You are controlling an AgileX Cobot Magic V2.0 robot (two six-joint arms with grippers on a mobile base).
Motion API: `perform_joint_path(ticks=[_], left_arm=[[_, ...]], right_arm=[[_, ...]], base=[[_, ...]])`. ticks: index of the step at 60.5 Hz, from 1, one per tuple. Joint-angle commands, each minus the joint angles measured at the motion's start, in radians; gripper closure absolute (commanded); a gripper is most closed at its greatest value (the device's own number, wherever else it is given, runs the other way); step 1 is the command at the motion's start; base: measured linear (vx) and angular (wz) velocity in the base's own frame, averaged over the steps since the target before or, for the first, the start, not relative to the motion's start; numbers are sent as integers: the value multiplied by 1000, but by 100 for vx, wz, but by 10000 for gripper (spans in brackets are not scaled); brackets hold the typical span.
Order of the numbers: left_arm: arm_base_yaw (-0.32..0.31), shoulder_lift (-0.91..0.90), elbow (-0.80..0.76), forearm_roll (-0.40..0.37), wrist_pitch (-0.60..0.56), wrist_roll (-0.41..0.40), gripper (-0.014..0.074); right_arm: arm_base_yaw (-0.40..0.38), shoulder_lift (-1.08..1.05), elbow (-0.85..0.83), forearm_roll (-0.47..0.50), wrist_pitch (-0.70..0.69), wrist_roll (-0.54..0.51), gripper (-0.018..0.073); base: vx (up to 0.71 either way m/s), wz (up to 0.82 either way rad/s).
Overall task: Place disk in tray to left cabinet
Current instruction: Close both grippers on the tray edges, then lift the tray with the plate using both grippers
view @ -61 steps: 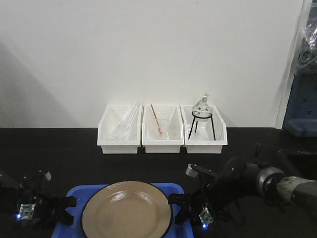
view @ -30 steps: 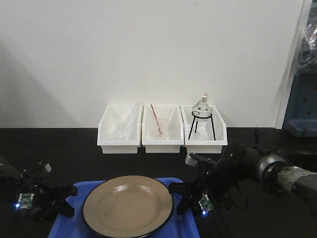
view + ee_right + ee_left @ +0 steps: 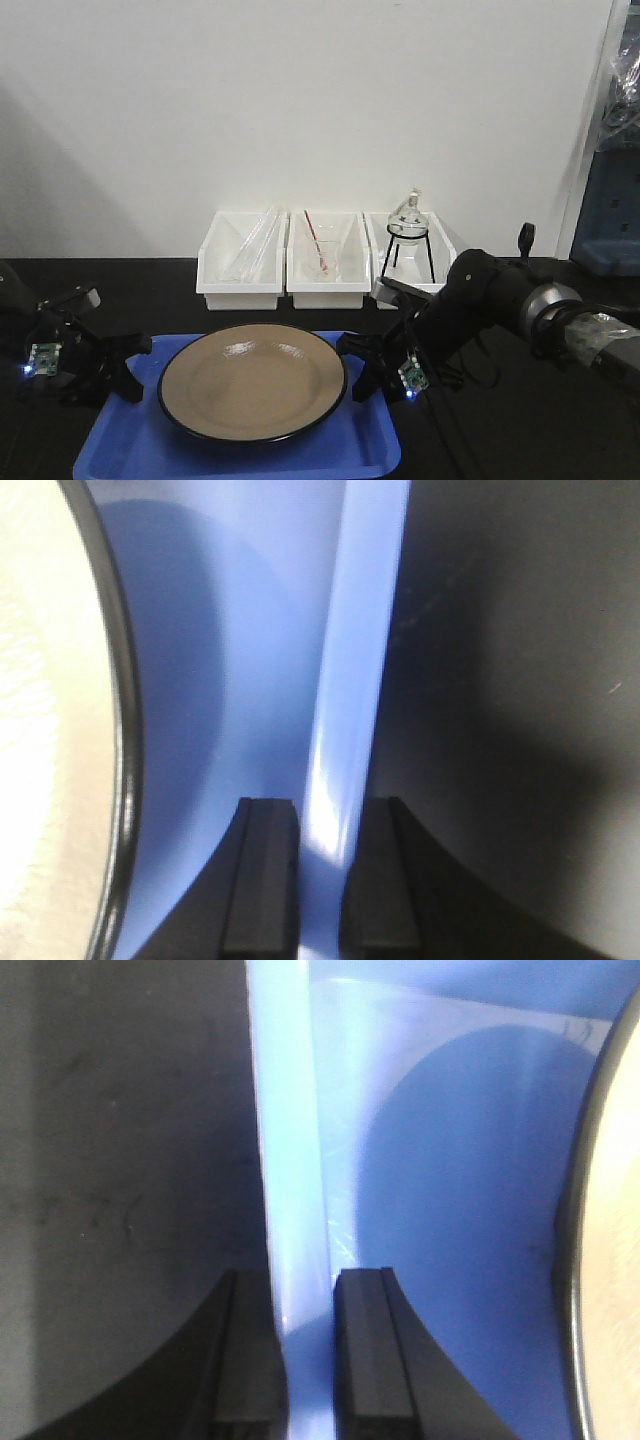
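White wall [image 3: 300,100] fills the back of the front view, and below it a black desk [image 3: 150,290] runs the full width. Nearest the camera is the bright blue plastic tray [image 3: 240,455], a shallow rectangle with a raised rim and rounded corners, held at both short ends. Its underside is clear of the desk.

The disk [image 3: 252,380] lies flat in the middle of the tray. It is glossy tan inside with a black rim, and blue floor shows to the left, right and front of it.

Three white bins [image 3: 327,260] stand side by side against the wall, well behind the tray. The left one holds clear glass tubes lying slanted and the middle one a small beaker with a red-marked rod. The right one holds a round glass flask [image 3: 407,216] on a black tripod stand.

The right arm [image 3: 500,295] reaches in from the right. The left tool [image 3: 133,368] is clamped on the tray's left rim, one finger outside the wall and one inside, as the left wrist view shows. The right tool [image 3: 352,368] grips the right rim the same way, its inner finger just beside the disk's black edge without touching it.
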State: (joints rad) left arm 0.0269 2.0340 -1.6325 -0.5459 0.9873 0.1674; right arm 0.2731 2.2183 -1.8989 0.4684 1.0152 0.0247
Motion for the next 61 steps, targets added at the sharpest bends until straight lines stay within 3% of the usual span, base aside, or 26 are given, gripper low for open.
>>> perform_joint_path(ticks=[1,35,61], left_arm=[[-31,-74,-70,-150,55,-35,598],[-31,-74,-280,-115,262,-199,598],[-31,-179,-320,-80,262,-288,598]], right_arm=[[24,-84,-79,141,21,10,562],[24,-131,-218,99,147,112,562],[24,-171,-303,70,265,198,562]], base=[[0,0],[0,0],[0,0]])
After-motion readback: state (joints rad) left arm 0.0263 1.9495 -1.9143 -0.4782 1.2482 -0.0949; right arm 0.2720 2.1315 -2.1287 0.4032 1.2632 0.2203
